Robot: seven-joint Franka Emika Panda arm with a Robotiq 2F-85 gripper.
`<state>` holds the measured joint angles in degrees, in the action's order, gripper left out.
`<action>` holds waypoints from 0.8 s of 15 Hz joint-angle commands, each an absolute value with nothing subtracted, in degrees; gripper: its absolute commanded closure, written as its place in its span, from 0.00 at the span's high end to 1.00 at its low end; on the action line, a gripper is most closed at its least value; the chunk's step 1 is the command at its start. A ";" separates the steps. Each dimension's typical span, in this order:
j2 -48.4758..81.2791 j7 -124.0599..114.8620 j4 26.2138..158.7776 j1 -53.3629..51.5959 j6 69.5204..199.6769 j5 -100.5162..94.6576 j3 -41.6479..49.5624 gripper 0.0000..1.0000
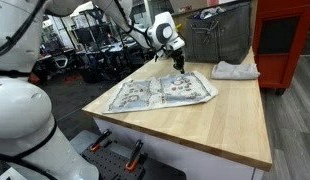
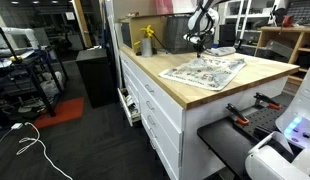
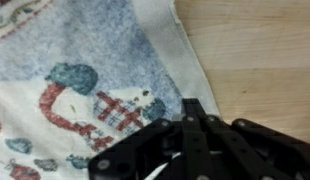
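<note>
A printed cloth [image 1: 160, 92] with snowman pictures lies spread flat on the wooden table [image 1: 225, 120]; it also shows in an exterior view [image 2: 205, 70] and fills the left of the wrist view [image 3: 85, 80]. My gripper [image 1: 178, 62] hangs just above the cloth's far edge, as the exterior view [image 2: 198, 43] also shows. In the wrist view its black fingers [image 3: 193, 105] are pressed together over the cloth's pale border, next to bare wood [image 3: 260, 50]. Nothing shows between the fingers.
A folded grey cloth [image 1: 235, 70] lies at the table's far corner. A red cabinet [image 1: 285, 40] stands beyond it. A metal cup with something yellow in it stands at the back of the table. Drawers [image 2: 155, 105] front the table.
</note>
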<state>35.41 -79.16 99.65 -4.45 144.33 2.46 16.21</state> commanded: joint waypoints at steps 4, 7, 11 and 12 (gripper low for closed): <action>41.32 -86.84 94.64 -5.21 142.90 -1.53 17.43 0.00; 42.88 -88.09 92.39 -5.09 142.56 -1.90 17.24 0.00; 45.79 -89.79 88.13 -4.55 141.48 -2.02 17.36 0.00; 46.38 -90.00 87.14 -4.39 141.20 -1.95 17.38 0.00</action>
<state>41.30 -86.32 92.06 -4.98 142.20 -1.22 17.13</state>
